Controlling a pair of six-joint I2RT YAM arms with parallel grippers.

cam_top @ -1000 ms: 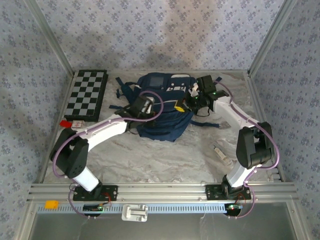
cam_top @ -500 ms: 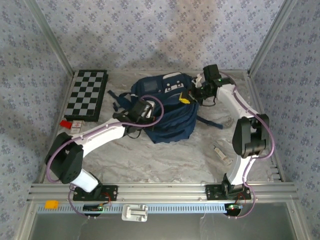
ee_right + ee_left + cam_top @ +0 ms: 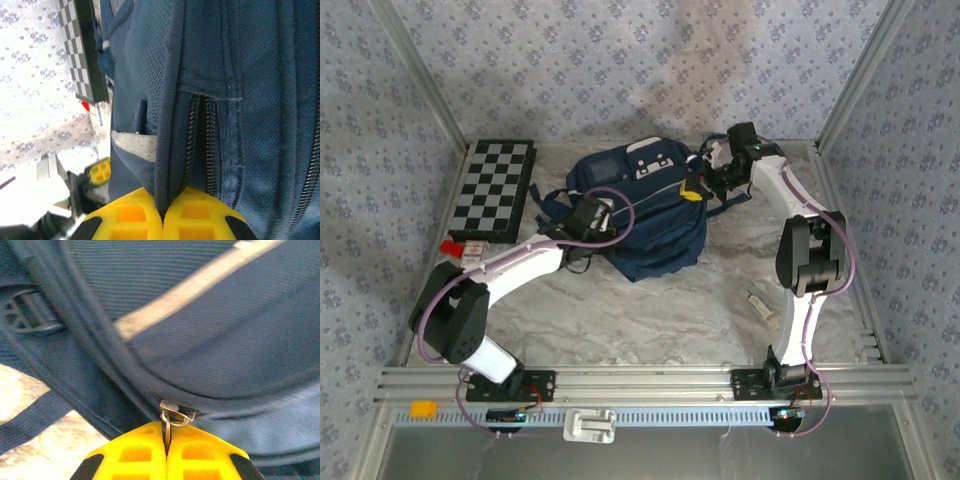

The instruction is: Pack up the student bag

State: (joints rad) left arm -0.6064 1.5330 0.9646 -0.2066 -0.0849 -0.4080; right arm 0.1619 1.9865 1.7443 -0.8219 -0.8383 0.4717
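Both arms have hauled the student bag (image 3: 650, 225) farther back than a second ago; it now bulges up at mid-table, just right of the folded chessboard (image 3: 495, 188). Left gripper (image 3: 588, 215), its arm reaching in low from the left, has yellow fingers (image 3: 132, 455) pressed together on a metal zipper pull (image 3: 172, 415). Right gripper (image 3: 700, 190), its arm stretched far back, pinches a bag seam (image 3: 169, 125). Marbled tabletop (image 3: 650, 320) lies beneath, with floral-papered walls (image 3: 570, 60) around.

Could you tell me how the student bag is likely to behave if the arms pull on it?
Probably floppy: the student bag folds into a ridge where the right gripper pinches it. Slumped on the table, it would likely drag, not tip. Tugging the zipper pull in the left gripper may stretch cloth first.
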